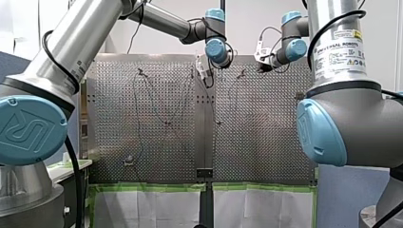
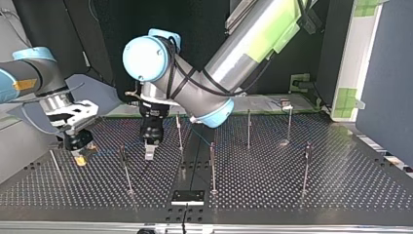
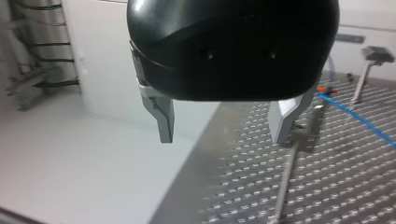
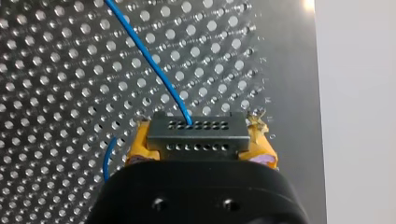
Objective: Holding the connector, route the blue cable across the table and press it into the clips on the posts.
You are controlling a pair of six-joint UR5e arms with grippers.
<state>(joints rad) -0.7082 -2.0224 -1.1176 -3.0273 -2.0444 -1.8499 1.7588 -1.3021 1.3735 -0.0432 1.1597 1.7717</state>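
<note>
The connector (image 4: 196, 133), a dark block with two rows of small holes, is clamped between the yellow pads (image 4: 139, 145) of the right gripper (image 4: 200, 149); this grasp is shown only in the right wrist view. There the blue cable (image 4: 149, 60) is seen leaving the connector's face and running out ahead of the gripper over the perforated table (image 4: 56, 93). In the top view the same gripper is found low over the table at the view's left, but the connector cannot be made out.

The left gripper (image 3: 225, 125) is shown in its own wrist view with its metal fingers (image 3: 164, 116) set wide apart and nothing between them. A straight stretch of the blue cable is seen beside it above the table, and a thin post (image 3: 286, 182) rises under one finger. Only from the top view can it be told that the two grippers hang near each other with a post between them, while further posts are spread over the rest of the table.

In the front view both grippers are placed at the table's far edge. Green tape (image 1: 152, 186) and a white sheet (image 1: 142, 209) are seen along the near edge, and a pale wall (image 1: 252, 23) behind
</note>
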